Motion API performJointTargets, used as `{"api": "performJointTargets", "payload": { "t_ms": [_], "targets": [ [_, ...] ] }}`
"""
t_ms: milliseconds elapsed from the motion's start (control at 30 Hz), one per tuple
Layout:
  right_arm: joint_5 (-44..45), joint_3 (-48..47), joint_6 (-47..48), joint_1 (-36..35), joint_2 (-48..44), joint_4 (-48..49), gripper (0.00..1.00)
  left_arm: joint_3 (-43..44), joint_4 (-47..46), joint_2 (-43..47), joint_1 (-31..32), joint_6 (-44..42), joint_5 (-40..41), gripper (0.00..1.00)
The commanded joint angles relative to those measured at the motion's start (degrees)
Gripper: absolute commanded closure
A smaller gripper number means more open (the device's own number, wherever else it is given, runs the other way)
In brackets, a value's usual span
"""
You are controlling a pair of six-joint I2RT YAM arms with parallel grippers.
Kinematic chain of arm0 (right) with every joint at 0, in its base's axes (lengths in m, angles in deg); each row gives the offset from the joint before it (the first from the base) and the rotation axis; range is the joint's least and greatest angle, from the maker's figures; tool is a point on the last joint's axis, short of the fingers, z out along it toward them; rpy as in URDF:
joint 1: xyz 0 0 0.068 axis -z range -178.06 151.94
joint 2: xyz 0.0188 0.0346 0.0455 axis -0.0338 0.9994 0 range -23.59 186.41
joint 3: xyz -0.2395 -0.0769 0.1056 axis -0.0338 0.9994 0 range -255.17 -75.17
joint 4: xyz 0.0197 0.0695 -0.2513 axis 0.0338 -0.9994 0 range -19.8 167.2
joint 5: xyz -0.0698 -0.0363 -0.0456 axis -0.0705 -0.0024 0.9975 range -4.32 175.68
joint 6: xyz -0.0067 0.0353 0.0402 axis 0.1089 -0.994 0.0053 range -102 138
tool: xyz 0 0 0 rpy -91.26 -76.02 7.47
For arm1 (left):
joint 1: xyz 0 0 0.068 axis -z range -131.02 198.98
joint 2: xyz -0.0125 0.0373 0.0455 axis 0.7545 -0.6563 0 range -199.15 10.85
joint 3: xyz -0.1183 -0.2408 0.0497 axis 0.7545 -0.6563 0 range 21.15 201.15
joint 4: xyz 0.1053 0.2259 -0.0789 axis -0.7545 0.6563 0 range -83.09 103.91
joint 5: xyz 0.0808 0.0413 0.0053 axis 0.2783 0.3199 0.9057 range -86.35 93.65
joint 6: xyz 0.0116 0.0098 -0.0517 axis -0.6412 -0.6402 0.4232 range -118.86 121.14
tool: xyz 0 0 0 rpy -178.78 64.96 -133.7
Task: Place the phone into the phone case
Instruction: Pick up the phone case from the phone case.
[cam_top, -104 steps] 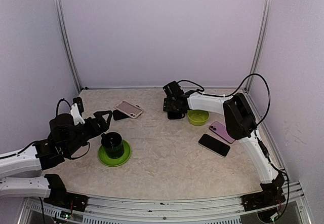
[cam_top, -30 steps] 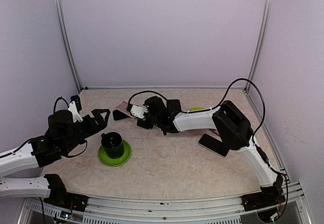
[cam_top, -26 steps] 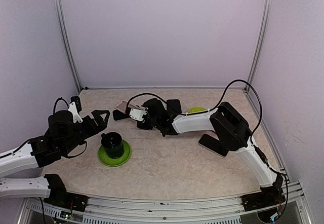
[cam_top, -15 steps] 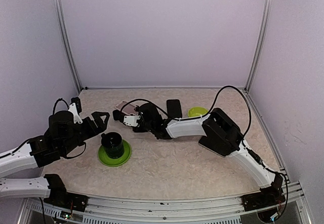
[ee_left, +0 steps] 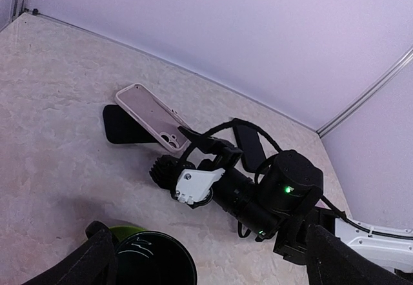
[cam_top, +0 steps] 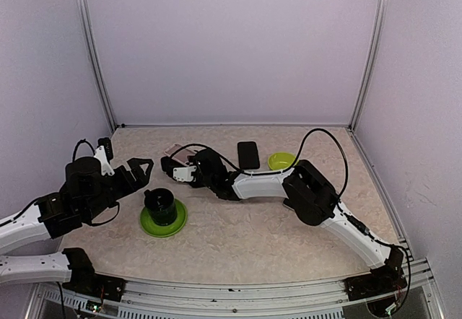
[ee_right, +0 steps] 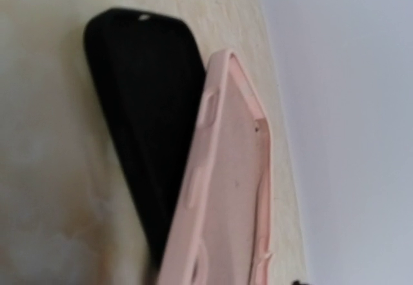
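Left gripper is spread wide and holds nothing, hovering at the left of the table just above and left of the black cup, which sits on a green saucer. In the left wrist view both its fingers show at the bottom corners, far apart. The right arm is stretched flat across the table to the left, with the right gripper at the camera-cutout end of the pink case. Its fingertips are touching or just short of the case. I can't tell which, but the jaws are not clamped yet; I can't tell if they are closing. The right wrist view is too close and blurred, and its own fingers aren't in it. The case is near the back left and tilted, open side up. One long edge is propped on a black slab lying flat under and beside it; I can't tell whether that slab is a phone or another case. The case has nothing in it. The black phone lies flat on the table behind the right arm, apart from the case and not held, with a green bowl just to its right.
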Motion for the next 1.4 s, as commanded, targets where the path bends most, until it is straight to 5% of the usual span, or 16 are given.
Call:
{"api": "performJointTargets", "payload": {
  "t_ms": [0,300,567,867,1367],
  "targets": [
    [2.00,-0.41,0.76,-0.39,2.24,-1.97,0.47,2.25,0.00,0.41,-0.28,0.30,1.02,0.01],
    [1.66,1.92,-0.04,-0.21,0.77,-0.71,0.79,2.58,-0.29,0.05,-0.24,0.32,0.93,0.01],
    [1.87,4.50,-0.21,-0.21,-1.74,3.33,0.90,1.74,0.19,1.28,-0.24,0.57,1.20,0.01],
    [4.35,10.63,2.70,-1.03,-8.60,8.92,0.94,1.29,0.24,2.12,-0.24,0.48,1.52,0.01],
    [13.26,45.86,2.92,-7.11,-33.27,19.16,0.98,0.81,-2.22,0.53,-0.42,0.41,0.82,0.01]
  ]
}}
